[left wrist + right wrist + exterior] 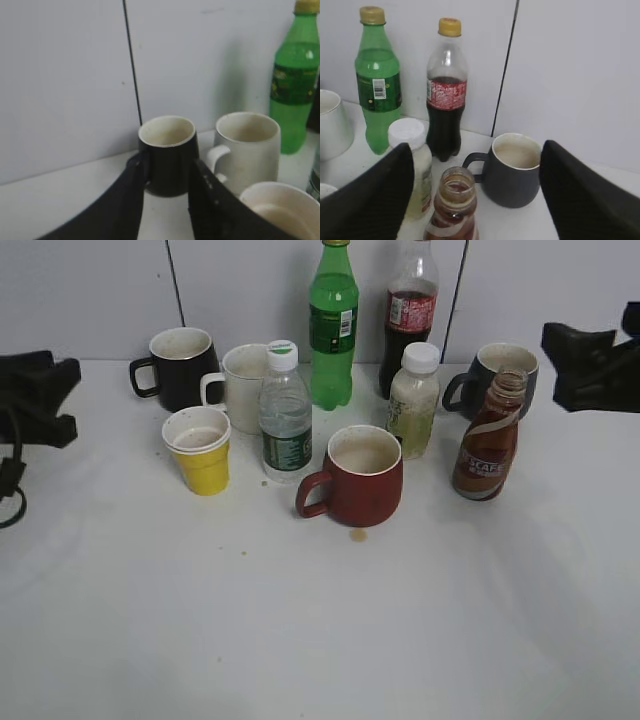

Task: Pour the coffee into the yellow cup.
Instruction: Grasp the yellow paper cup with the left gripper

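The coffee (488,445), an uncapped brown bottle with a red-brown label, stands upright on the white table at the right. In the right wrist view (454,200) it stands just below and between the jaws. The yellow cup (200,452) stands upright at the left, and its white rim shows in the left wrist view (280,210). My right gripper (555,368) is wide open and empty (476,155), raised above the table to the right of the coffee. My left gripper (68,398) is open and empty (167,165) at the far left, apart from the cup.
Around them stand a black mug (180,368), a white mug (245,385), a water bottle (286,420), a green bottle (333,330), a cola bottle (410,320), a pale white-capped bottle (413,405), a grey mug (500,375) and a red mug (360,478).
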`<state>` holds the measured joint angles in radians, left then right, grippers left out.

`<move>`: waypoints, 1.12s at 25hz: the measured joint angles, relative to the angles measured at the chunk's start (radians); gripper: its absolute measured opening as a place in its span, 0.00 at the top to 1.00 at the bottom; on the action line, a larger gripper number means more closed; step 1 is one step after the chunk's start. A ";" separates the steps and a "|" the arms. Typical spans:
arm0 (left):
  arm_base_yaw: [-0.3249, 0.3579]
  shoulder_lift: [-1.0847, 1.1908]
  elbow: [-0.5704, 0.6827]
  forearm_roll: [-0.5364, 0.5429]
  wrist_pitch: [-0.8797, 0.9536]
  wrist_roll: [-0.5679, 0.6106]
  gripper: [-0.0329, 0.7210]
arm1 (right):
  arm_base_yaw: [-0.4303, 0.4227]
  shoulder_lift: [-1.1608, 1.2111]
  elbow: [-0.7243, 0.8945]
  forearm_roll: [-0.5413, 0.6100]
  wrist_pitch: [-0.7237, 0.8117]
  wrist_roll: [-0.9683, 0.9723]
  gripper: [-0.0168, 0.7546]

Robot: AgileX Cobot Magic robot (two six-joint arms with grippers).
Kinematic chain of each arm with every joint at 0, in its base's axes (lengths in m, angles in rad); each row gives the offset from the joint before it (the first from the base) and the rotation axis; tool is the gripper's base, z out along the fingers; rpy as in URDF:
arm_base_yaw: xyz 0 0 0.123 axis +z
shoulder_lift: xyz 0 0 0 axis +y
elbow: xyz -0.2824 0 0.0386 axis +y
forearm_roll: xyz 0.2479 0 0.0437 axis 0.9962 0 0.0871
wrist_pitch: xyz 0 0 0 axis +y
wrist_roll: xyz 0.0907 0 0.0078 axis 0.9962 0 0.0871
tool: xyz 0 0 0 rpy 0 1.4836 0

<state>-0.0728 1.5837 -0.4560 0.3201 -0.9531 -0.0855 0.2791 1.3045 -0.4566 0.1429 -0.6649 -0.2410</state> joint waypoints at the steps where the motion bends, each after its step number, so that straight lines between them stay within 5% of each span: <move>1: -0.001 0.023 0.000 0.013 -0.007 0.000 0.63 | 0.009 0.034 0.000 -0.002 -0.023 0.000 0.22; 6: -0.006 0.105 0.000 0.095 -0.010 0.000 0.57 | 0.044 0.149 0.002 -0.015 -0.073 0.043 0.22; 11: -0.008 0.147 0.000 0.120 -0.011 0.000 0.33 | 0.048 0.233 0.072 -0.023 -0.195 0.060 0.22; 21: -0.009 0.334 -0.005 0.175 -0.145 0.000 0.20 | 0.048 0.459 0.145 -0.032 -0.506 0.086 0.22; 28: -0.012 0.447 -0.085 0.210 -0.184 0.000 0.16 | 0.048 0.604 0.135 -0.040 -0.535 0.124 0.22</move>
<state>-0.0847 2.0311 -0.5407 0.5305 -1.1372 -0.0855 0.3272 1.9085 -0.3212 0.1029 -1.1998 -0.1168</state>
